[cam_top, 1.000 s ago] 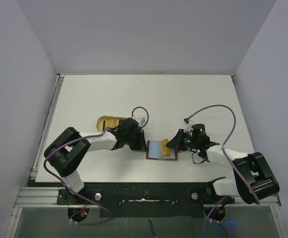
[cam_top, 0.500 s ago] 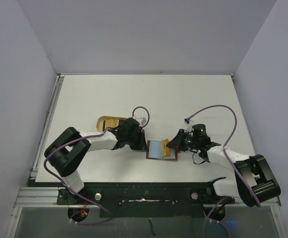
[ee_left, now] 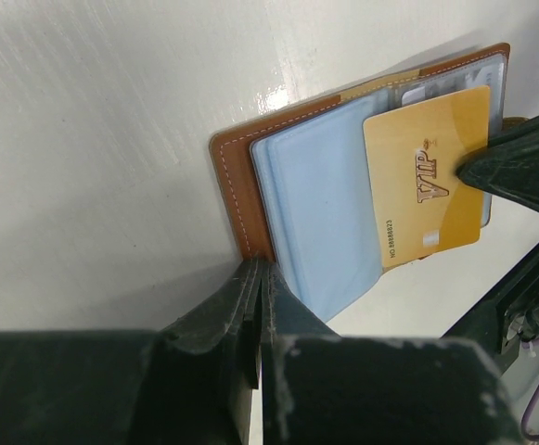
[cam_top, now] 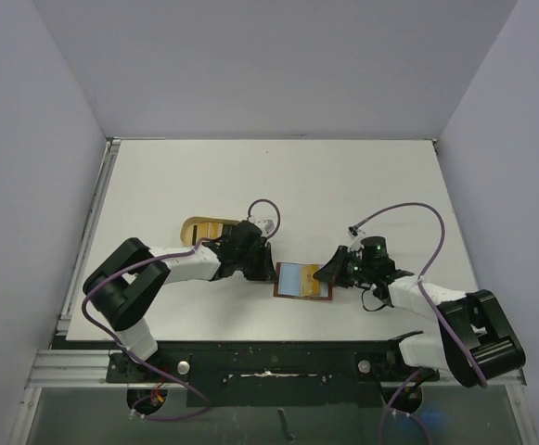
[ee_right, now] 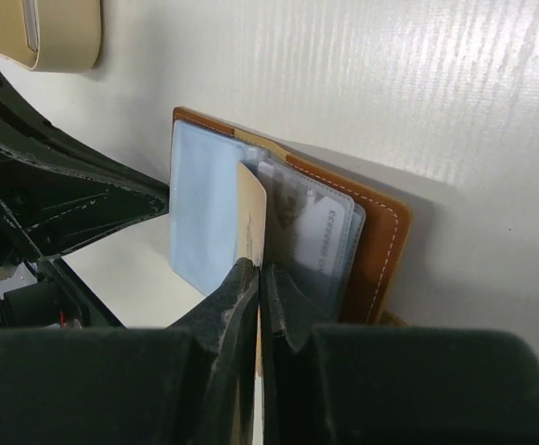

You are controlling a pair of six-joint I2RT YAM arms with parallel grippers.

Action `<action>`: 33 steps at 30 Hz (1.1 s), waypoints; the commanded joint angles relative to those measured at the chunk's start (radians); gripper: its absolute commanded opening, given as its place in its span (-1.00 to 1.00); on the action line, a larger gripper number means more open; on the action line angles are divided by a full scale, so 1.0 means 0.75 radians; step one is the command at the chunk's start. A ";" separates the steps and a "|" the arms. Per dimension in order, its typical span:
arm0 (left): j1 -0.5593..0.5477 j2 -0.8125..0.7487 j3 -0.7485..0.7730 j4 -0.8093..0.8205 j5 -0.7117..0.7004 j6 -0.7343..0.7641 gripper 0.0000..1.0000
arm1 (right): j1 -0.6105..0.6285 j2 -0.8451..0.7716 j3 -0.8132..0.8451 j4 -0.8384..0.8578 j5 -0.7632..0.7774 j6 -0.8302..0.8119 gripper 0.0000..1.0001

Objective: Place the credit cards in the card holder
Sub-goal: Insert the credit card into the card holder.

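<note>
Brown leather card holder (ee_left: 235, 176) with pale stitching and pale blue translucent sleeves; gold credit card (ee_left: 425, 181), centre right, lettered "VIP"; tan tray (ee_right: 51, 32), upper left; white surface (ee_left: 111, 111).

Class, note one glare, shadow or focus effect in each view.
Left wrist view: glare patch on the white table beside the brown leather card holder; gold VIP card sharp, left gripper blurred. Right wrist view: right gripper out of focus, holder shadowing the table. Top view: even light, faint shadows.
</note>
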 commanded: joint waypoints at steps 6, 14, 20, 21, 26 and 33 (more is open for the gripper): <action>-0.021 0.004 -0.002 -0.072 -0.101 0.031 -1.00 | -0.009 0.071 -0.032 0.115 0.000 0.071 -1.00; -0.026 0.004 -0.005 -0.078 -0.106 0.030 -1.00 | -0.018 -0.084 -0.045 -0.006 0.119 0.059 -1.00; -0.027 0.002 0.002 -0.078 -0.105 0.026 -1.00 | -0.019 -0.046 -0.040 0.003 0.107 0.048 -1.00; -0.028 0.002 0.003 -0.078 -0.104 0.027 -1.00 | -0.020 -0.026 -0.037 0.012 0.099 0.045 -1.00; -0.031 0.006 -0.001 -0.080 -0.106 0.027 -1.00 | -0.019 0.050 -0.053 0.111 0.042 0.057 -1.00; -0.038 0.008 0.006 -0.076 -0.106 0.023 -1.00 | -0.014 0.110 -0.058 0.169 0.007 0.056 -1.00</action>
